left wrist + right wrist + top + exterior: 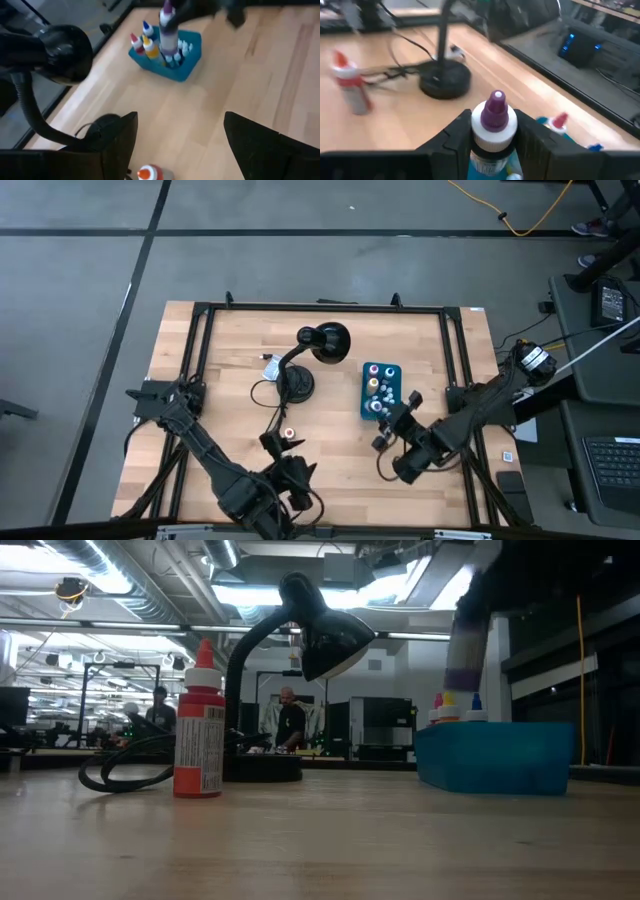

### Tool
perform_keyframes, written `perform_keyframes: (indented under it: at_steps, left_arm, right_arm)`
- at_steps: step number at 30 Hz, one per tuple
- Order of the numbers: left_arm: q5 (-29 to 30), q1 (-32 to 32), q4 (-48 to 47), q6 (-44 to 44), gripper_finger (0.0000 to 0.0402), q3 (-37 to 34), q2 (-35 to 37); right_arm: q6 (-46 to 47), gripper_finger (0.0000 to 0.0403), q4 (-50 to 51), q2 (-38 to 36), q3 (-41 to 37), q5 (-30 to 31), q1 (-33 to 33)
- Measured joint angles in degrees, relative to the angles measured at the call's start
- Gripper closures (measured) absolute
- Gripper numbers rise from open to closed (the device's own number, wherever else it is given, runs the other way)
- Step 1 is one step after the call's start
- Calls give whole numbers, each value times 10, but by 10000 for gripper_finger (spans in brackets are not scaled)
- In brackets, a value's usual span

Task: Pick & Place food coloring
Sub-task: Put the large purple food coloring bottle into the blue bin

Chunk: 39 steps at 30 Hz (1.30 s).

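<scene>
Your right gripper (492,137) pinches the purple-capped bottle (493,120) upright over the teal box (380,390), right of centre, apparently for lifting out. Your left gripper (285,442) stands spread around the standing red bottle (288,434), lower centre

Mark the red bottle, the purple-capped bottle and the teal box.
red bottle (200,730), low view, its label.
purple-capped bottle (494,112), right wrist view, its cap.
teal box (497,758), low view, front wall.

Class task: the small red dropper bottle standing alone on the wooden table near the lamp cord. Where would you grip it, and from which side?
Grip the small red dropper bottle across its straight labelled body, coming from above. It stands upright and the nozzle tapers, probably too narrow for a steady hold.
</scene>
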State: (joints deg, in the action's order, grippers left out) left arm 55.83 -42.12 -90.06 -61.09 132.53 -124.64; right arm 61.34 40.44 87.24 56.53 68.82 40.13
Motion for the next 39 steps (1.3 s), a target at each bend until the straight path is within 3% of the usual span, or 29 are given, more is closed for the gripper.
perform_keyframes:
  at_steps: [9,15,29,39]
  left_arm:
    - [65,-33,0,-51,115,0,0]
    - [86,-44,0,-93,115,0,0]
    - [88,-48,0,-80,121,0,0]
    - [90,-57,0,-72,120,0,0]
  right_arm:
    - [-1,277,-4,0,-47,-60,-78]
    - [-20,277,-56,0,-69,-75,-93]
    - [-59,277,-117,2,-77,-96,-97]
    - [-54,277,-125,51,-78,-106,-118]
